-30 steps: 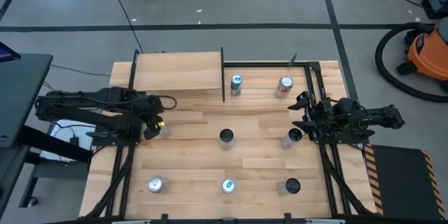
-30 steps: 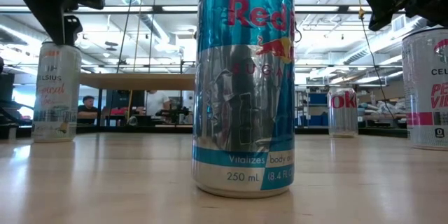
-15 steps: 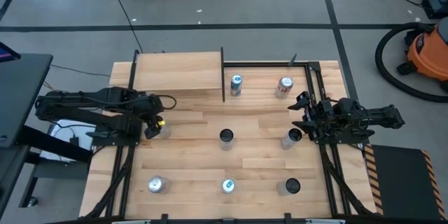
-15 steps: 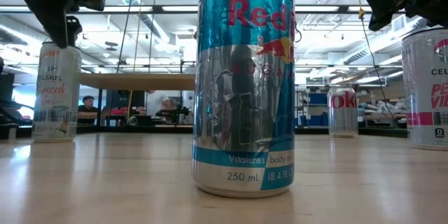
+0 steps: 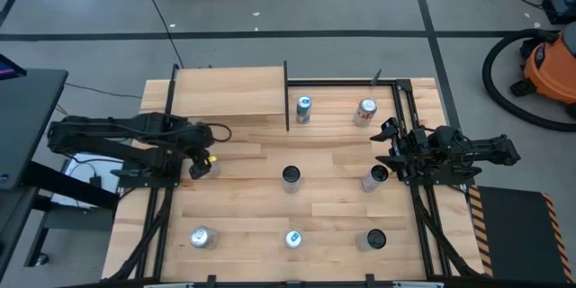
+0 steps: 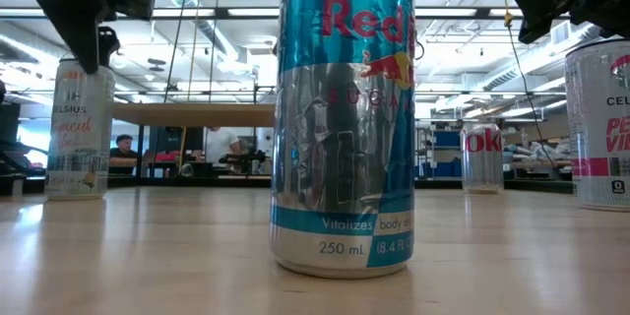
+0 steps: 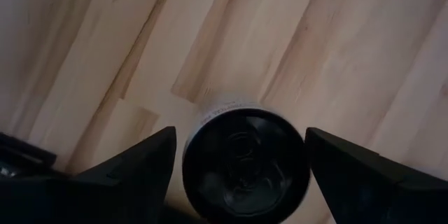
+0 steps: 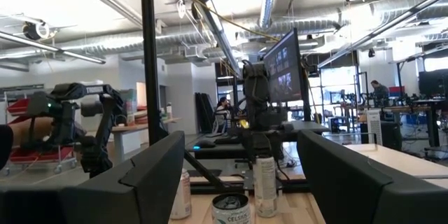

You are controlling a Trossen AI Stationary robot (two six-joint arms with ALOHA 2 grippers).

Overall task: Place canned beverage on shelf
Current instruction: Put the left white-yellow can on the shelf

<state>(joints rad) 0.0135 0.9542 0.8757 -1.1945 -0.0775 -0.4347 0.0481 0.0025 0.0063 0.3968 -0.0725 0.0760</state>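
A white Celsius can stands upright on the tabletop at the left, and from above only its dark top shows. My left gripper hangs over it, pointing down and open. Its two fingers stand on either side of the can's top with a gap on each side, and in the low view a fingertip is level with the can's rim. The shelf, a pale-wood panel with black rods, stands raised at the far left. My right gripper waits open at the right, above the table.
Several more cans stand on the table: two at the far side, two in the middle, three along the near edge. A black upright rod borders the shelf's right side.
My left gripper has edged slightly toward the table's right over the Celsius can, staying open. The can has not moved.
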